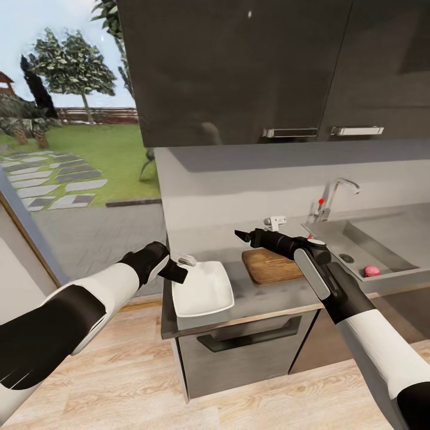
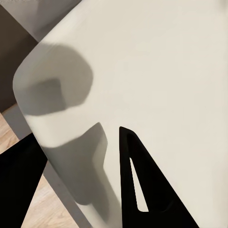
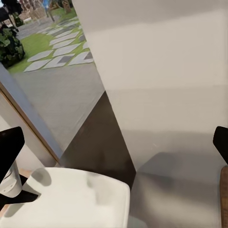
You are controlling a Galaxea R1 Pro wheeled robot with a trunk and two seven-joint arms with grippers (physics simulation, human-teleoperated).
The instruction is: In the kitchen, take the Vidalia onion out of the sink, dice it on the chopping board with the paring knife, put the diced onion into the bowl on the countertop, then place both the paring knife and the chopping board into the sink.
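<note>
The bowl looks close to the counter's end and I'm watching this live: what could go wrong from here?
The bowl sits near the countertop's left end with the left gripper at its rim; a push could slide it off onto the floor. The right gripper hovers over the chopping board, far from the pink object in the sink, so reaching across might clip the tap.

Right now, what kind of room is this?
A kitchen, by a window onto a garden: sink with tap, chopping board and bowl on a countertop, cabinets above.
</note>
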